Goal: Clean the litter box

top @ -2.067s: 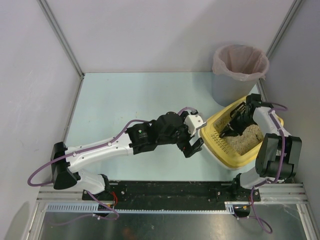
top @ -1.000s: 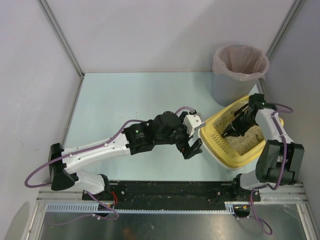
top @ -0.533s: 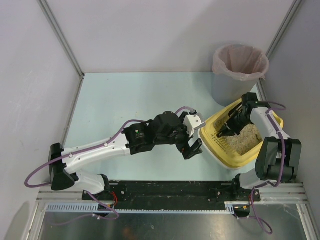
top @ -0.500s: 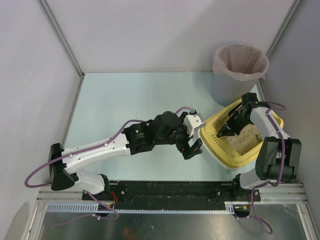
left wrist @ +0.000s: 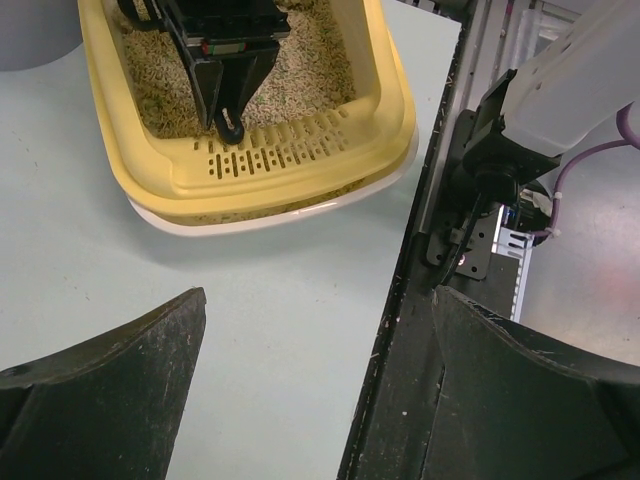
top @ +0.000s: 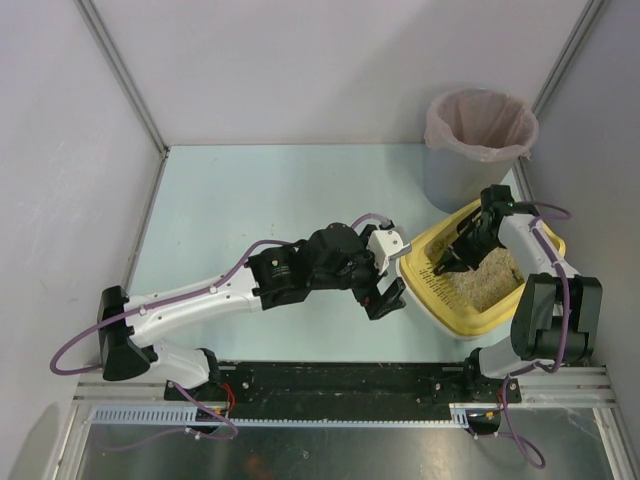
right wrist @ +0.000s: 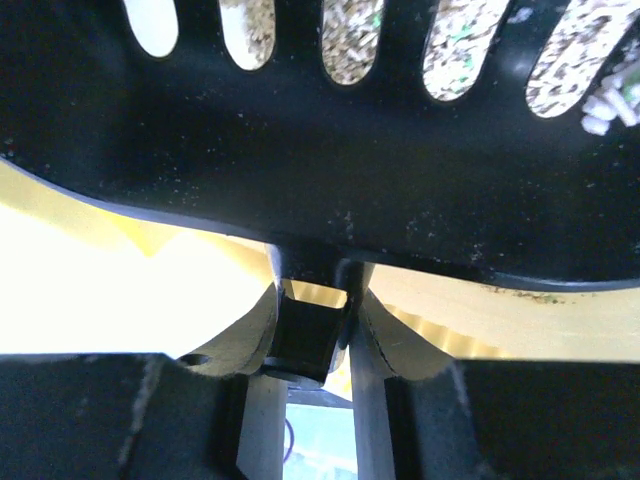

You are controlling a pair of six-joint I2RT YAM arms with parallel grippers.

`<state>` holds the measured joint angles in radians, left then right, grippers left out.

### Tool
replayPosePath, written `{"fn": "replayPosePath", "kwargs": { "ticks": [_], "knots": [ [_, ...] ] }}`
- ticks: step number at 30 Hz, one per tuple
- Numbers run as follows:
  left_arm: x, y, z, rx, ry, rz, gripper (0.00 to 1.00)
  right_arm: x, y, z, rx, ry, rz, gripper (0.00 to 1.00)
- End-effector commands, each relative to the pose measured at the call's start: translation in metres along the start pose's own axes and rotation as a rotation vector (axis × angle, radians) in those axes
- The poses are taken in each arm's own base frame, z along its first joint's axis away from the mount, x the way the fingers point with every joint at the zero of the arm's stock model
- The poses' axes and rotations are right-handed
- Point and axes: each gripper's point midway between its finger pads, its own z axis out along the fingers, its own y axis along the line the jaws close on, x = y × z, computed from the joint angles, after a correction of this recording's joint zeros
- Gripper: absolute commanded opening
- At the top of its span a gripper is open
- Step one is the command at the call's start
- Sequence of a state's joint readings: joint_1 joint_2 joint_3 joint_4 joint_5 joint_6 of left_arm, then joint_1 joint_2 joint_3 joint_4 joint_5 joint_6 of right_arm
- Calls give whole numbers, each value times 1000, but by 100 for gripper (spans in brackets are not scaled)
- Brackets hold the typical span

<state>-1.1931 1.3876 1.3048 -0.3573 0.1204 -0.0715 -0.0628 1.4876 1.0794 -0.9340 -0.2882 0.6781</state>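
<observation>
Top external view first. At the near right of the pale table (top: pixel 250 200), a yellow litter box (top: pixel 424 283), set askew to the table edge, just on the near side of a grey bin (top: pixel 455 185) lined with a pink bag. Inside the box, beige litter (top: pixel 488 285). Over it, the right gripper (top: pixel 472 238), angled in from the far side and clamped on a black slotted scoop (top: pixel 450 262), with the scoop's low end toward the box's slotted left rim. Just left of the box, the left gripper (top: pixel 386 297), spread as wide as it goes, gripping nothing, near the rim but not touching it.

From the left wrist: fingers (left wrist: pixel 100 390) far apart at the bottom corners, table surface showing between them, litter box ahead and apart, scoop's low end beside the slots in the rim.

From the right wrist: fingers (right wrist: pixel 262 330) pinched on the scoop's short handle, blade filling the upper view, litter visible through its slots, yellow box close beneath.
</observation>
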Motion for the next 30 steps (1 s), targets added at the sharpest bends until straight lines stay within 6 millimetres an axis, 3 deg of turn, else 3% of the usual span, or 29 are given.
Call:
{"fn": "replayPosePath", "kwargs": {
  "ticks": [1,4,7,9,10,13,15,16,17,23,30],
  "knots": [
    [-8,-4,0,12,-29,7,99,5,25,-14,-59,-40,-86,0],
    [-9,-7,-1,28,-31,3,99,-14,-5,-15,16,-53,4,0],
    [-10,-5,-1,19,-33,6,99,-2,17,-21,-57,-58,-62,0],
    [-10,-3,-1,9,-35,7,99,-24,2,-21,-27,-101,-1,0],
    [-9,-6,-2,24,-33,7,99,-19,-7,-20,2,-69,26,0],
    [-9,-5,0,18,-32,8,99,5,34,-24,-118,-52,-83,0],
    [-9,-4,0,11,-32,7,99,-5,28,-21,-90,-84,-65,0],
    [-8,-5,0,17,-30,1,99,-12,10,-20,-34,-79,-5,0],
    [-8,-9,-1,36,-29,-1,99,-11,5,-18,-18,-61,-5,0],
    [-9,-5,-1,15,-33,9,99,4,18,-29,-56,-71,-49,0],
    [-21,4,-14,-33,-77,28,99,24,14,-51,-61,-83,-73,0]
  ]
}}
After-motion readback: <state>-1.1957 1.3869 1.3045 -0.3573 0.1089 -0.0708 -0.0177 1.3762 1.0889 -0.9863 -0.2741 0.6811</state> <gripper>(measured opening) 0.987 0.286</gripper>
